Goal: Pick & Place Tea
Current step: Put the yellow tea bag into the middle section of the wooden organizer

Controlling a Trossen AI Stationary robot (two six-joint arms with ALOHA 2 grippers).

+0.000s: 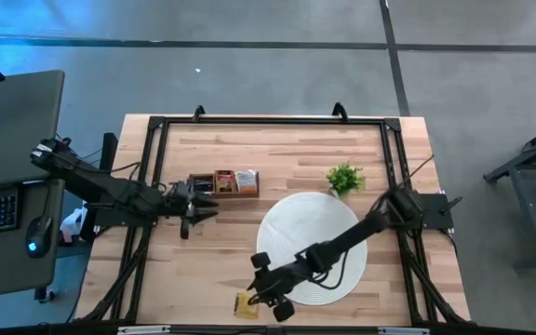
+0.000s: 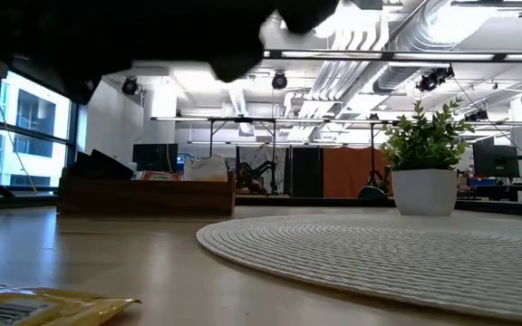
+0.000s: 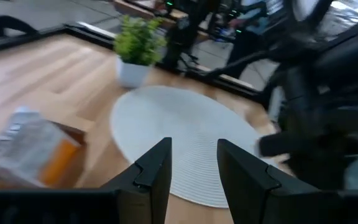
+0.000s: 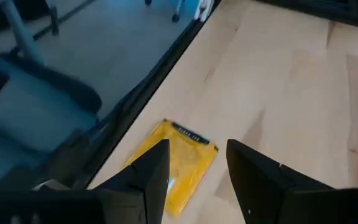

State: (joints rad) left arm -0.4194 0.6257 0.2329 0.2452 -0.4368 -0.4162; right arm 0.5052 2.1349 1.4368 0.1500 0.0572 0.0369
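Hovering over the near edge of the table (image 1: 212,270), the right gripper (image 4: 192,168) has its jaws parted with nothing between them, and a yellow tea packet (image 4: 178,163) lies flat on the wood just beyond them, beside the round white mat (image 1: 311,240). More tea packets (image 1: 247,181) stand in the wooden tray (image 1: 223,182) near the table's middle. The left gripper (image 3: 191,171) waits beside that tray, jaws slightly apart and empty, facing the mat and the small potted plant (image 1: 344,177).
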